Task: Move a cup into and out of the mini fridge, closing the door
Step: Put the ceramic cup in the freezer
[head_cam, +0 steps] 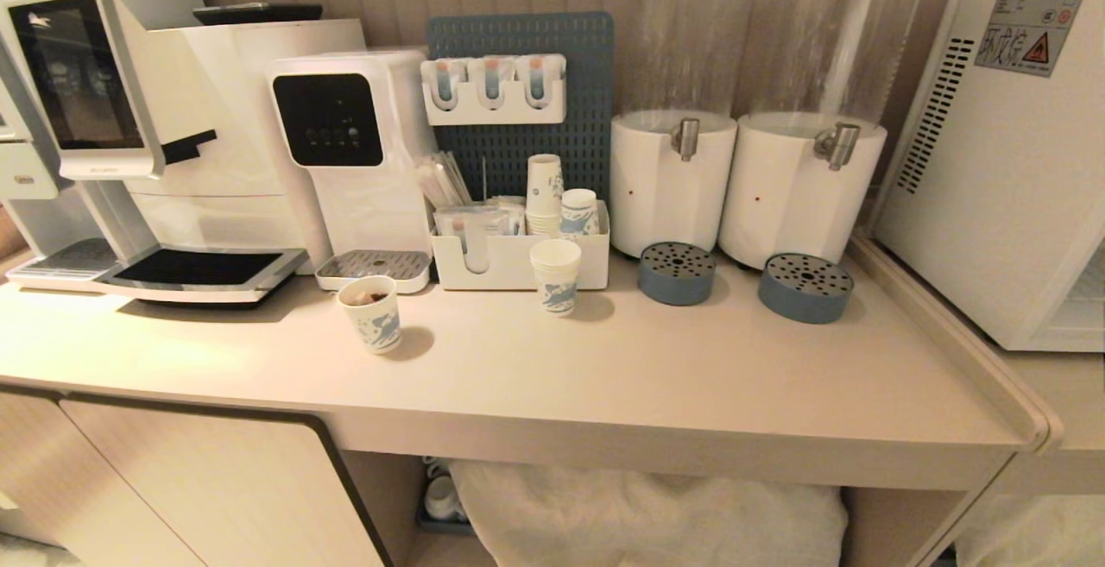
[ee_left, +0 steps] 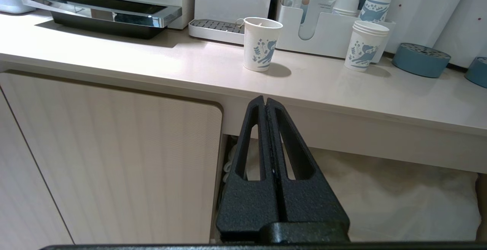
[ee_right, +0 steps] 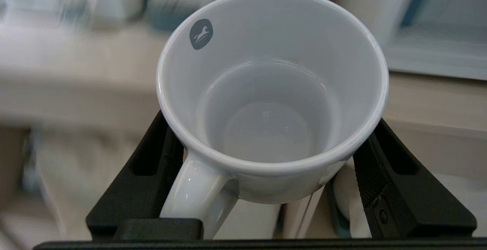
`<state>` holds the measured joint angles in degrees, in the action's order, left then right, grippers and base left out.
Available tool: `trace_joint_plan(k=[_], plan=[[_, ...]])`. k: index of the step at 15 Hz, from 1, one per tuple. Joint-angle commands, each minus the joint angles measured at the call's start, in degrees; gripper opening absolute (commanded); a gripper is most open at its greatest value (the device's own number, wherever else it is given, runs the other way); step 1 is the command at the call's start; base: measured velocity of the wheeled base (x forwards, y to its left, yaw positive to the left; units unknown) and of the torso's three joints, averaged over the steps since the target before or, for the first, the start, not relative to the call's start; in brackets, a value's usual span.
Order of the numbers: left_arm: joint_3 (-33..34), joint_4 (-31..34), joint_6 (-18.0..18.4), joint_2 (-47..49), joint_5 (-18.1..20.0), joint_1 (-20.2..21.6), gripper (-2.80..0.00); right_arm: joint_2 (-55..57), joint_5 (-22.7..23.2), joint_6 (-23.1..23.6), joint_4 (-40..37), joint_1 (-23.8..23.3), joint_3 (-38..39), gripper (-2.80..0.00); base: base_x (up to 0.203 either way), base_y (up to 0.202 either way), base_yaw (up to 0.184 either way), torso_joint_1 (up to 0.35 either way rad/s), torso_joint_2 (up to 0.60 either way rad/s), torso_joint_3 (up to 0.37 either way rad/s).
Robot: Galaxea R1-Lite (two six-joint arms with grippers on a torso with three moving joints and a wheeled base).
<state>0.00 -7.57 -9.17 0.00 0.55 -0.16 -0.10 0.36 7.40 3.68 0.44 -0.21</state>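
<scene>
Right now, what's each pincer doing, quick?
Left pincer: closed, empty, parked below the counter edge.
Right pincer: closed on the white cup, one finger on each side.

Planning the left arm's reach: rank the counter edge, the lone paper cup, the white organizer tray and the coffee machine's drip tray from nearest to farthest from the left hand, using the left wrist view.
1. Counter edge, just past the shut left hand.
2. Lone paper cup, standing on the counter straight ahead.
3. White organizer tray, behind that cup, to one side.
4. Coffee machine's drip tray, far off on the other side; its order with the organizer is close.
</scene>
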Motion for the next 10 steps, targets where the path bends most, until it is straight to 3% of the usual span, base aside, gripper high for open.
trace_joint_plan(k=[1, 2, 5, 10], plan=[[2.3, -0.1, -0.1, -0.3, 0.0, 0.0, -2.80, 0.1, 0.8, 1.0, -1.2, 0.1, -0.3, -2.80, 0.000, 0.000, 0.000, 0.000, 0.00, 0.000], [2.3, -0.1, -0.1, -0.3, 0.0, 0.0, -2.80, 0.2, 0.8, 0.7, -1.2, 0.0, -0.3, -2.80, 0.000, 0.000, 0.000, 0.000, 0.00, 0.000], [2.3, -0.1, -0.1, -0.3, 0.0, 0.0, -2.80, 0.2, 0.3, -7.1, -3.4, 0.0, 0.1, -2.80, 0.000, 0.000, 0.000, 0.000, 0.00, 0.000], [2.3, -0.1, -0.1, -0.3, 0.0, 0.0, -2.80, 0.2, 0.3, -6.8, -3.5, 0.0, 0.0, -2.80, 0.000, 0.000, 0.000, 0.000, 0.00, 0.000]])
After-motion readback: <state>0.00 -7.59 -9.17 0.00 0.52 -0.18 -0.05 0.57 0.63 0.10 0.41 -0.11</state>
